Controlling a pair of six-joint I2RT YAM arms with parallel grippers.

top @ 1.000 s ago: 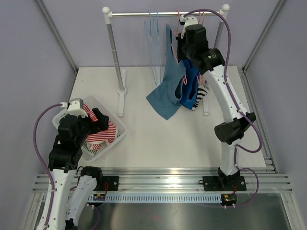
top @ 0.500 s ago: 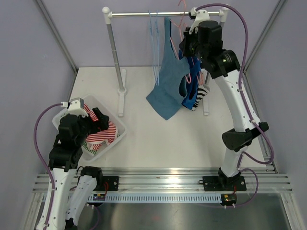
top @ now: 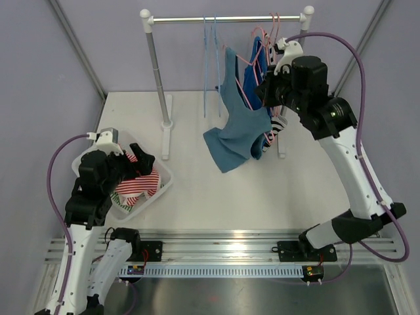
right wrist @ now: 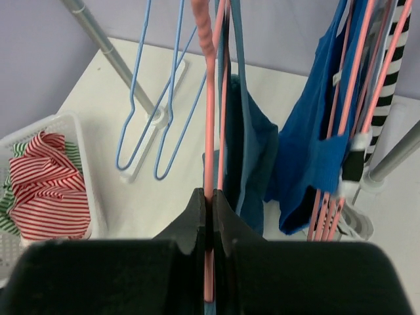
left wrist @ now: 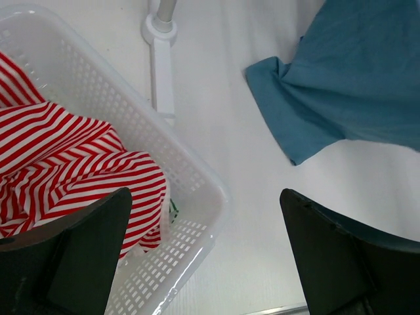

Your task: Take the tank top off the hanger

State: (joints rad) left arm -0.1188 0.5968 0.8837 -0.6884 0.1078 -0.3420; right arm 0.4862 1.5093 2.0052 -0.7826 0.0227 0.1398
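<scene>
I found the right gripper (right wrist: 209, 205) clenched on the pink hanger (right wrist: 209, 98), the teal tank top (top: 236, 125) hanging from it below the rail (top: 190, 19), and the left gripper (left wrist: 205, 220) released over the basket (left wrist: 197, 187); next, I judged, the left must pull the garment off.

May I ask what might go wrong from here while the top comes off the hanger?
1. The right gripper pinches only the thin pink hanger; under the weight of the teal tank top it might twist or slip.
2. The empty blue hangers and the royal-blue garment hang close by, so a sideways pull may snag them.
3. The left gripper is open above the basket, far from the top, so it cannot steady it.
</scene>
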